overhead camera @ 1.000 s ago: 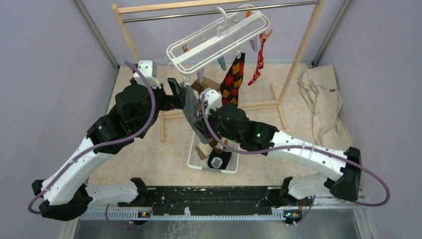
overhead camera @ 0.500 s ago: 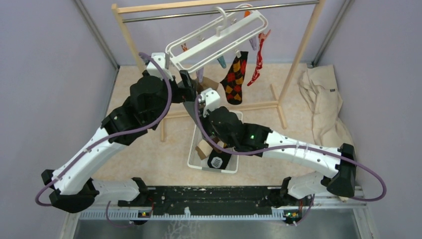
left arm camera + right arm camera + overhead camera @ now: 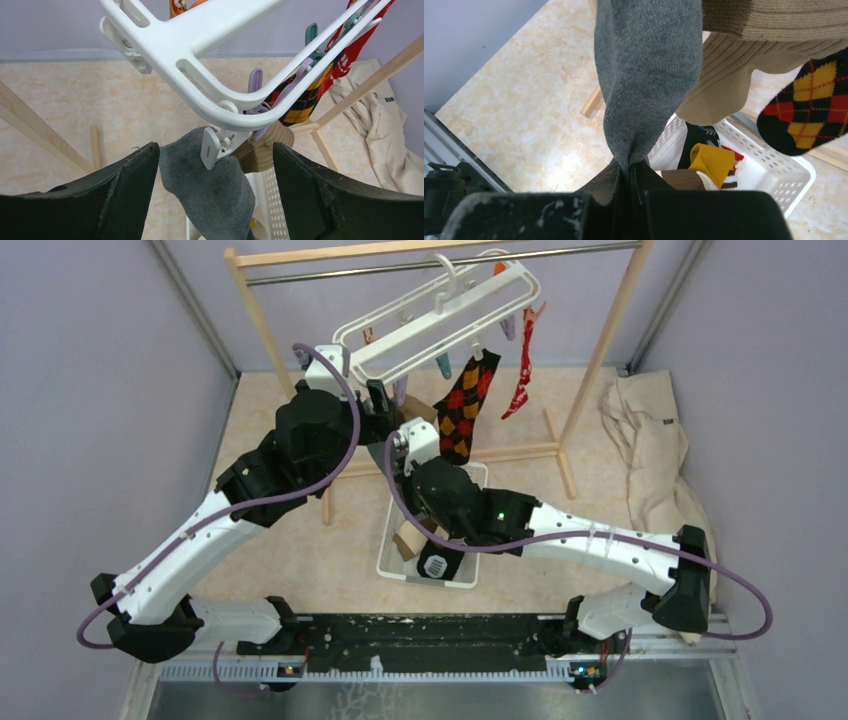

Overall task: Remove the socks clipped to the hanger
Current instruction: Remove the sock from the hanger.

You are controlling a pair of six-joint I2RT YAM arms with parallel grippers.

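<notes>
The white hanger hangs tilted from the rack's rail, seen close up as the hanger in the left wrist view. A grey sock hangs from its white clip. My left gripper is open, one finger on each side of that clip and the sock's top. My right gripper is shut on the grey sock at its lower end, pulling it taut. A tan sock, a dark argyle sock and a red patterned sock stay clipped.
A white basket under my right arm holds several socks, mustard and brown among them. The wooden rack stands around the hanger. A large beige cloth lies at the right wall.
My left arm reached right, bringing its open jaws around the grey sock's clip. My right gripper shifted slightly, still holding the sock. The hanger swung a little.
</notes>
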